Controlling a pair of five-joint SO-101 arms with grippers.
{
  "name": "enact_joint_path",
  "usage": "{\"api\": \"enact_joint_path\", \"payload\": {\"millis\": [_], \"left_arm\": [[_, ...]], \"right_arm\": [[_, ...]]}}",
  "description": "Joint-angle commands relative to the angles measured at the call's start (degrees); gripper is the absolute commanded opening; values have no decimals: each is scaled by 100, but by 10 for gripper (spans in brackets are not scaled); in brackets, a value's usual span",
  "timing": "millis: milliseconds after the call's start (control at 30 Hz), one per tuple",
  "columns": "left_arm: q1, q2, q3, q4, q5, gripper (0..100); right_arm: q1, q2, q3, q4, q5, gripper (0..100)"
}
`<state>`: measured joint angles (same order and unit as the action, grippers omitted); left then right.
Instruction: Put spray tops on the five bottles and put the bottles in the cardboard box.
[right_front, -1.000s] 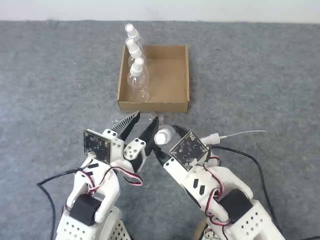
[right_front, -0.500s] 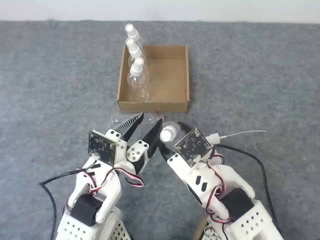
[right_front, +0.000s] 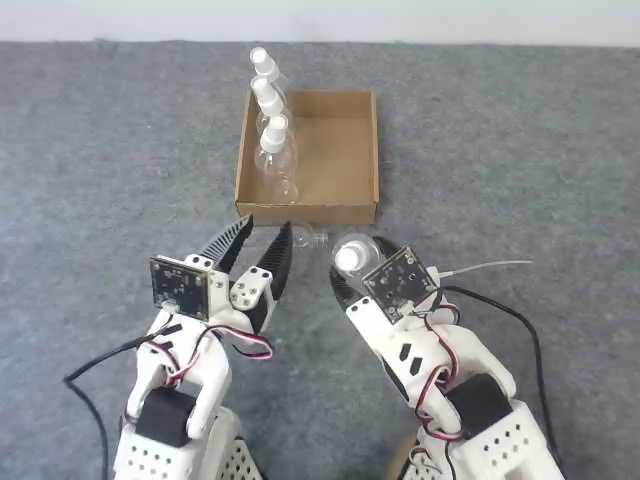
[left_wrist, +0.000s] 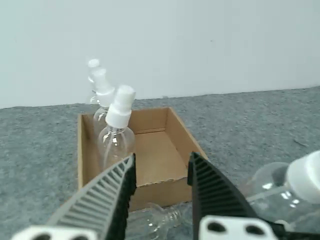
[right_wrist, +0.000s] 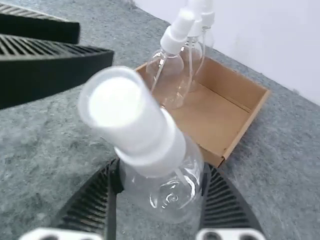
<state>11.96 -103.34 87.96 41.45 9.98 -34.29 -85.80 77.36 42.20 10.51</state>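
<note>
My right gripper (right_front: 352, 268) is shut on a clear bottle (right_front: 355, 255) with a white spray top, held upright just in front of the cardboard box (right_front: 305, 212). In the right wrist view the held bottle (right_wrist: 155, 175) stands between the black fingers (right_wrist: 222, 200). My left gripper (right_front: 262, 245) is open, left of that bottle and apart from it. Three topped bottles (right_front: 273, 150) stand along the box's left wall, and show again in the left wrist view (left_wrist: 116, 132). A topless bottle (right_front: 312, 237) lies on the carpet by the box's front wall, below my left gripper (left_wrist: 162, 160).
A loose spray top's thin tube (right_front: 490, 265) lies on the carpet right of the right arm. The right half of the box floor (right_wrist: 220, 115) is bare. Black cables (right_front: 520, 330) trail beside both arm bases. Grey carpet stretches out on either side.
My left gripper has swung left, away from the bottle it was beside. The right gripper has carried the topped bottle forward and to the right, closer to the box.
</note>
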Motion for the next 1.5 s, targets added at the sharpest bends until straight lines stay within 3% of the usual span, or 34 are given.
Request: {"api": "enact_joint_path", "payload": {"millis": [0, 233, 700, 1467], "left_arm": [[-220, -35, -488, 0, -44, 159], [-545, -35, -479, -26, -70, 159], [-545, -35, -444, -9, -88, 159], [-554, -35, -356, -35, -88, 159]], "right_arm": [[119, -84, -176, -136, -35, 69], [127, -75, -229, -347, -62, 69], [119, 48, -1495, -4, -18, 69], [681, 3521, -3895, -312, 176, 69]]}}
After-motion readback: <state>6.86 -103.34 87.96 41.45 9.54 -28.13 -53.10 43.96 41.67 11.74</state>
